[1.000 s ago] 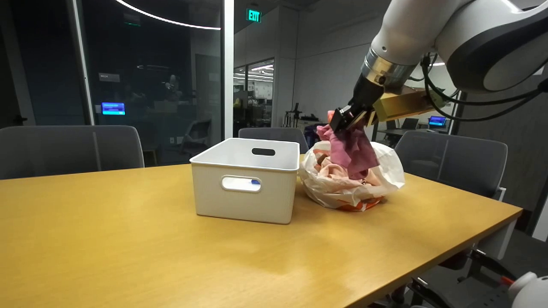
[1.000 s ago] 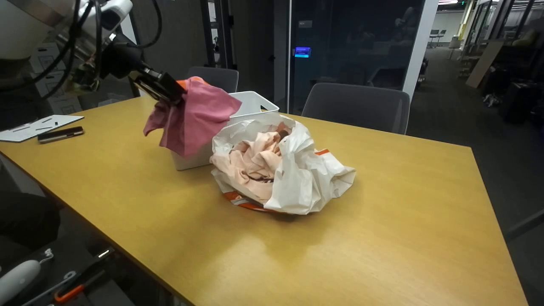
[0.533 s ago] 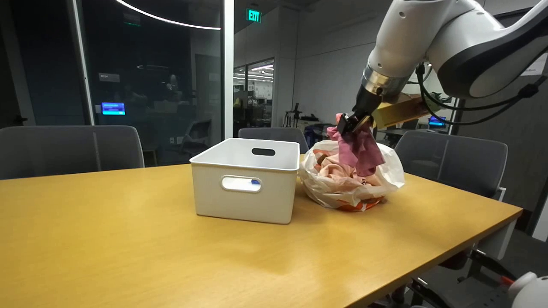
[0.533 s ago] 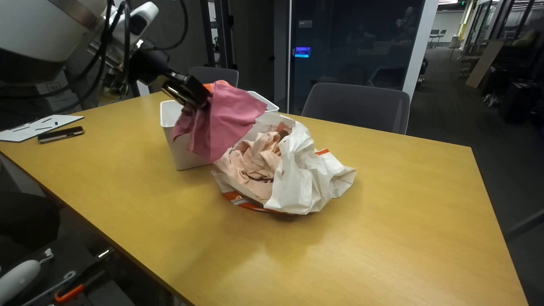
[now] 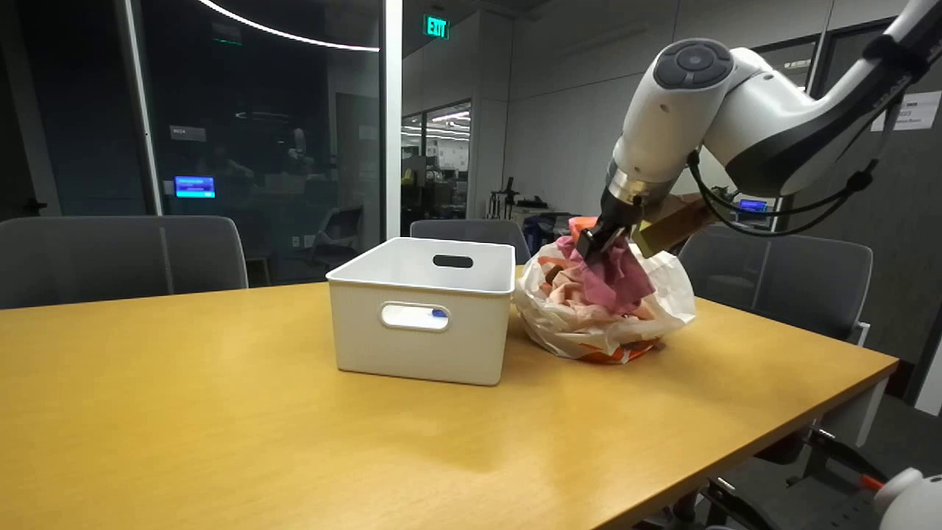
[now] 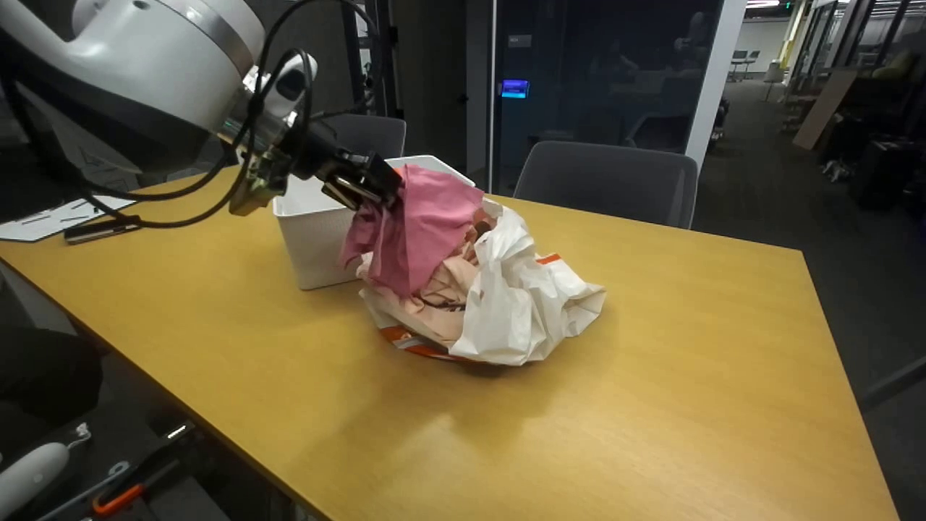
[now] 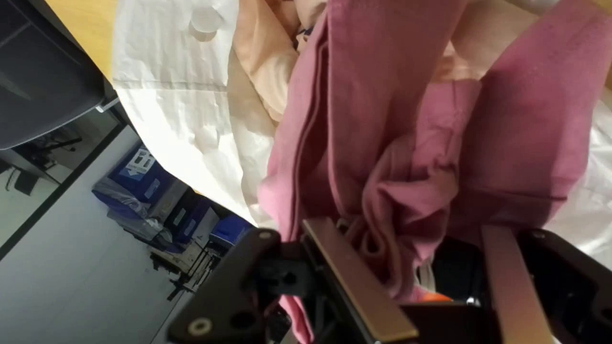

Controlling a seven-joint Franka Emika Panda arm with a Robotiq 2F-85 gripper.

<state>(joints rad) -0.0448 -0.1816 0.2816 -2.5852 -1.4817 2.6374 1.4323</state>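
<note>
Wrist view: pink cloth (image 7: 382, 95) in the jaws, over white bag (image 7: 186, 110)

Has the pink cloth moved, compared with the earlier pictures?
Yes. In an exterior view, the pink cloth has moved down and toward the picture's right, judged against the unmoved white bin.

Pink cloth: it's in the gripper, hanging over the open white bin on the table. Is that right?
No: the pink cloth hangs over the white bag, not the open white bin, as both exterior views show. It is in the gripper, as you say.
</note>
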